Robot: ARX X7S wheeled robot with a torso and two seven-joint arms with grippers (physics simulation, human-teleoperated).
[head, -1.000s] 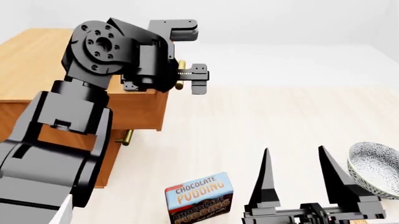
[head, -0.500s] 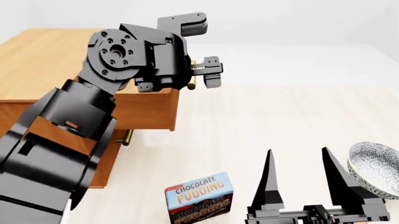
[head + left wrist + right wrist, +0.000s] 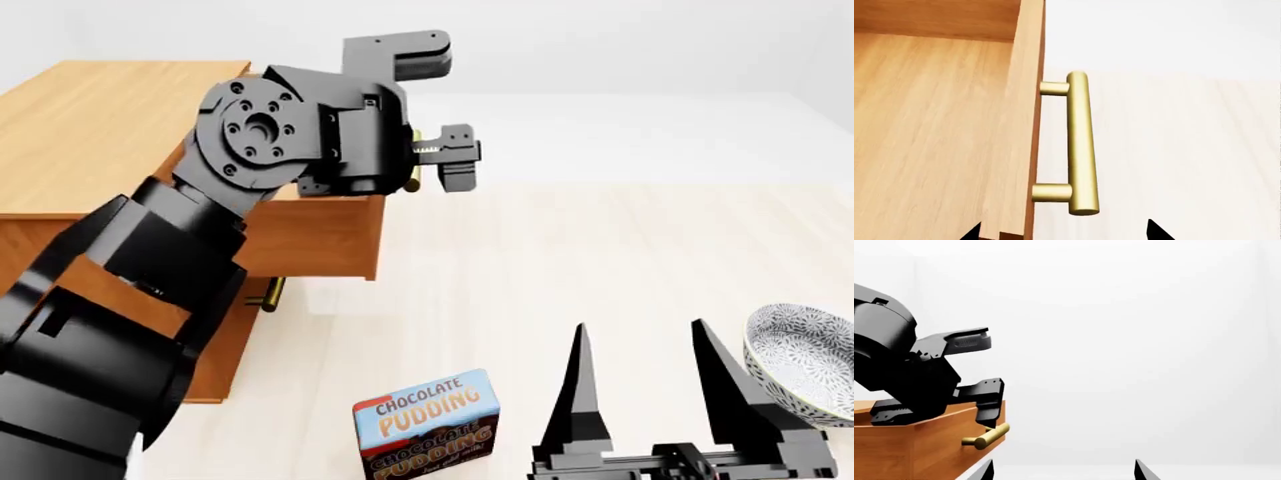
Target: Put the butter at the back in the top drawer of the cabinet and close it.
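Observation:
The butter is not in any view. The cabinet [image 3: 94,130] stands at the left, its top drawer [image 3: 320,235] pulled out. In the left wrist view the drawer's front panel [image 3: 1024,150] and brass handle [image 3: 1079,145] fill the picture. My left gripper [image 3: 424,165] [image 3: 1062,232] is open at that handle, fingertips spread wide to either side of it and not pressing on it. The right wrist view shows the same handle [image 3: 986,436] under the left gripper [image 3: 981,400]. My right gripper [image 3: 641,330] [image 3: 1064,470] is open and empty, low at the front right.
A blue-brown chocolate pudding box [image 3: 427,425] stands on the pale floor near the front, left of my right gripper. A patterned bowl [image 3: 801,360] sits at the right edge. A lower drawer's brass handle [image 3: 271,293] shows under the open drawer.
The top drawer has slid out further with my left gripper at its handle, both shifting right, mostly in the first half second. The right gripper has barely moved.

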